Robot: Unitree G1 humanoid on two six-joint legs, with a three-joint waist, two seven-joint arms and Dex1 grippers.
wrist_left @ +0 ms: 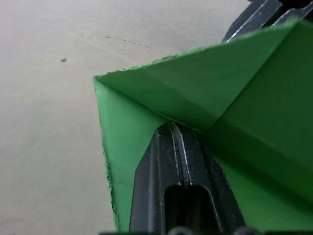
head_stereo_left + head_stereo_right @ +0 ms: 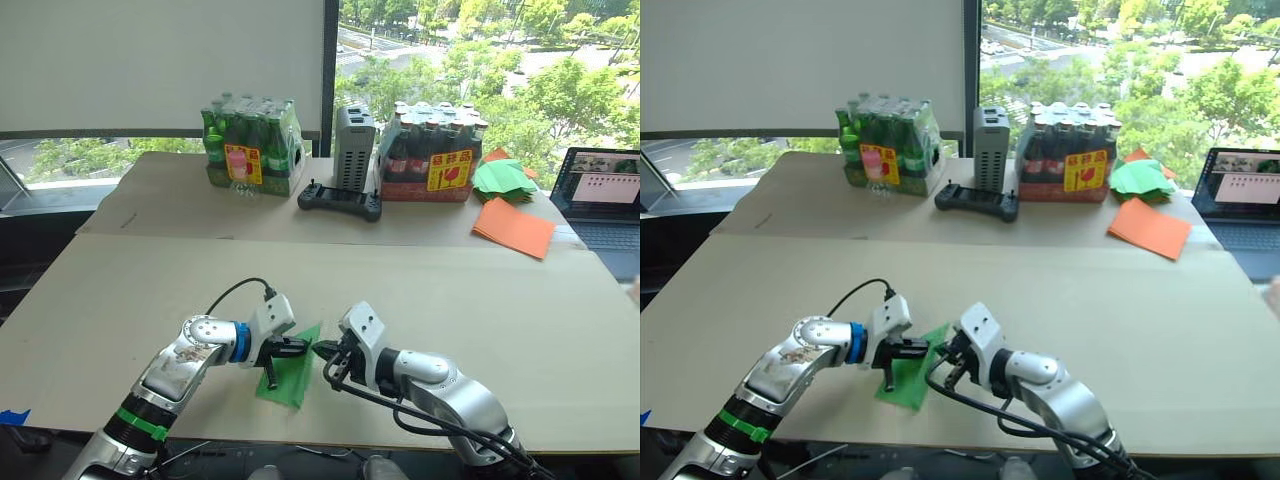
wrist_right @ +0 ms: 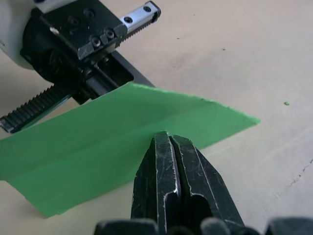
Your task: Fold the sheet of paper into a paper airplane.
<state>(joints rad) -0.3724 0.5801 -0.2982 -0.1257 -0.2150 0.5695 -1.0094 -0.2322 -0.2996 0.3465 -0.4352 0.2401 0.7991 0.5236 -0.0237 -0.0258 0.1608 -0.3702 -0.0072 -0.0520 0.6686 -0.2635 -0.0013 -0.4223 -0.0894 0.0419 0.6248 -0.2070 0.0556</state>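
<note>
Lower centre of frame: sheet of paper [image 2: 290, 368] between both end effectors, long axis near-far; left end effector [image 2: 287, 349] and right end effector [image 2: 322, 351] each pressed together, tips at the same raised fold.

Our left gripper [image 2: 290, 349] and right gripper [image 2: 322, 350] face each other, tips nearly meeting, both arms bent inward low; each one's fingers are pressed together.

bright daylight | from window [image 2: 480, 60] behind | soft shadows | wrist views close-up
</note>
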